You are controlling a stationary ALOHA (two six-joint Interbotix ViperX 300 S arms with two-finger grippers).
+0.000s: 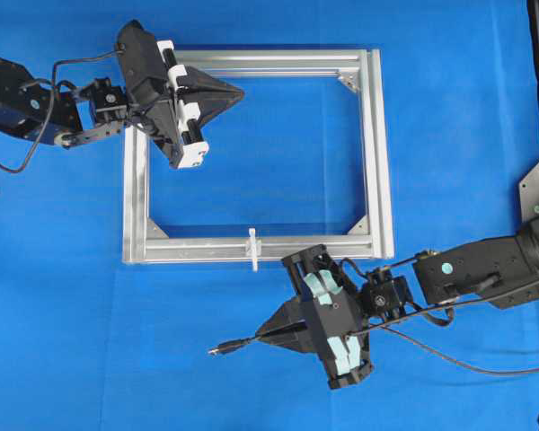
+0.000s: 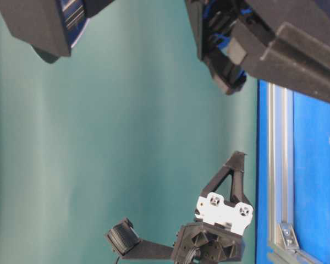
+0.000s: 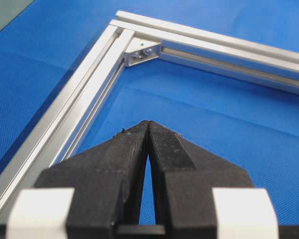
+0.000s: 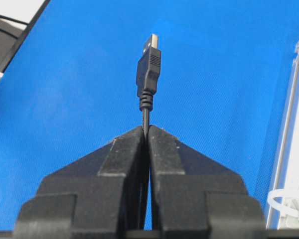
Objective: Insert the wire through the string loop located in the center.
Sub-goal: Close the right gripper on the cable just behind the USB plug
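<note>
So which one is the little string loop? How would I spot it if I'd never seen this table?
Find the big silver frame lying on the blue table. Follow its bottom bar to about the middle: the string loop is the tiny white piece sticking across that bar. Unlike the shiny corner brackets, it is white, thin and sits mid-bar, just up-left of the right gripper holding the wire.

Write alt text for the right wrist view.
The right gripper, its jaws shut, pinches the wire just behind its USB plug, which points away over the blue mat. The silver frame and white string loop sit at the right edge.
</note>
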